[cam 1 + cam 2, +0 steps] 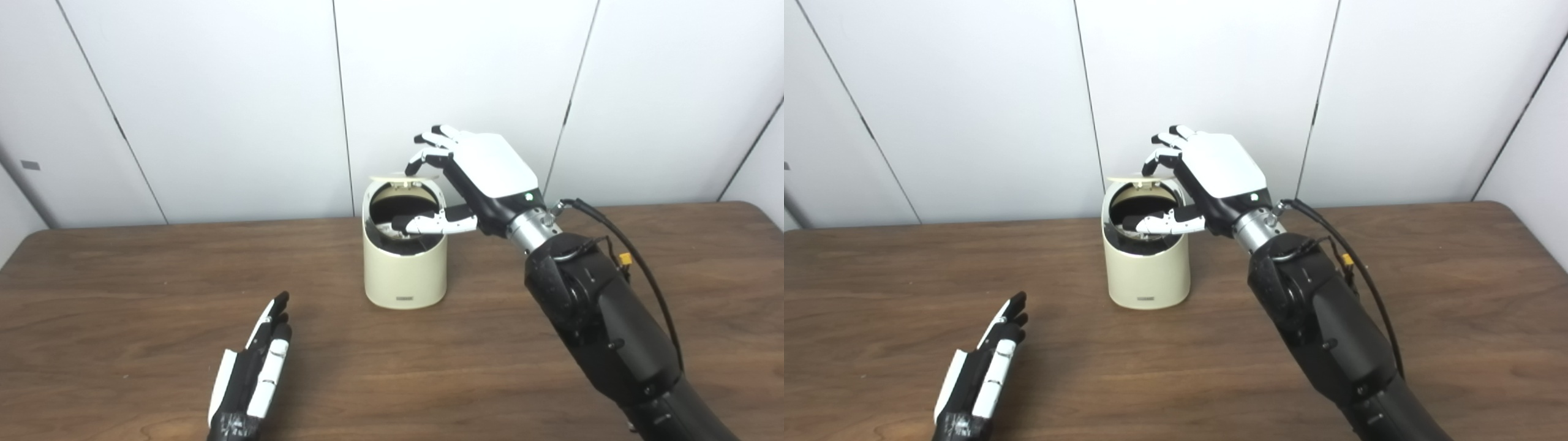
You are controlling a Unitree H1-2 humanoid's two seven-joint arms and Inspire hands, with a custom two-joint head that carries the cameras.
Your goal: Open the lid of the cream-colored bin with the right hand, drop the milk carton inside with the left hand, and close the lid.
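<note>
The cream-colored bin stands mid-table with its lid tipped up at the back rim, leaving the dark opening exposed. My right hand hovers over the bin's right side. Its curled fingertips rest at the lid's upper edge and the thumb stretches across the opening, so nothing is gripped. A pale shape shows inside the bin; I cannot tell whether it is the milk carton. No carton is on the table. My left hand is held upright and open above the table, front left of the bin, holding nothing.
The brown wooden table runs wide to both sides, with its back edge against white wall panels. My right forearm and its black cable cross the table's right half.
</note>
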